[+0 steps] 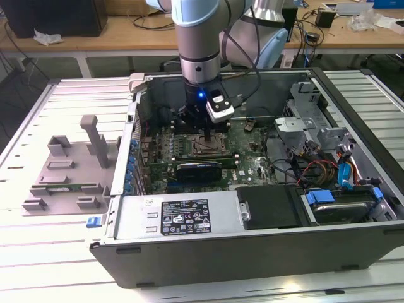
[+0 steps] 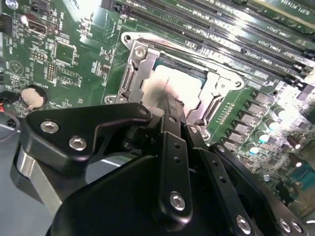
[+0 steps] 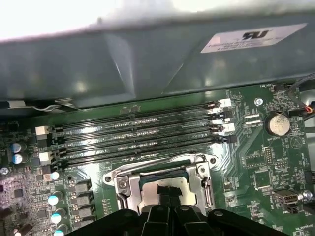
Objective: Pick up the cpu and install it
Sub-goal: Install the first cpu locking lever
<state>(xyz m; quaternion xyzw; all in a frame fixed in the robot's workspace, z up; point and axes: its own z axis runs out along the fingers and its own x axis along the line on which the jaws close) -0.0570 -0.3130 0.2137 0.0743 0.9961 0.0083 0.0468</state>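
Your arm (image 1: 201, 38) reaches straight down into the open computer case (image 1: 252, 214), which lies on its side on the slatted table (image 1: 38, 252), so the case walls ring the pincer on all sides. Under the pincer spreads the green motherboard (image 2: 74, 64), with the long memory slots (image 3: 142, 132) running just beyond the socket and a round coin battery (image 3: 277, 124) off to one side of them. Well away from the pincer, outside the case toward the exterior view's left, sits the grey plastic tray (image 1: 66, 173) with its upright posts. Directly below the pincer you have the metal socket frame (image 2: 135, 69), open around a square recess. The pincer (image 2: 170, 110) is closed down narrow, its black fingers (image 2: 172, 147) drawn together into a slim tip that meets the cpu (image 2: 170, 83). The cpu lies flat inside the socket frame, its pale silver top showing on either side of the tip. The fingers do not actually grip the cpu; at most they rest on it.
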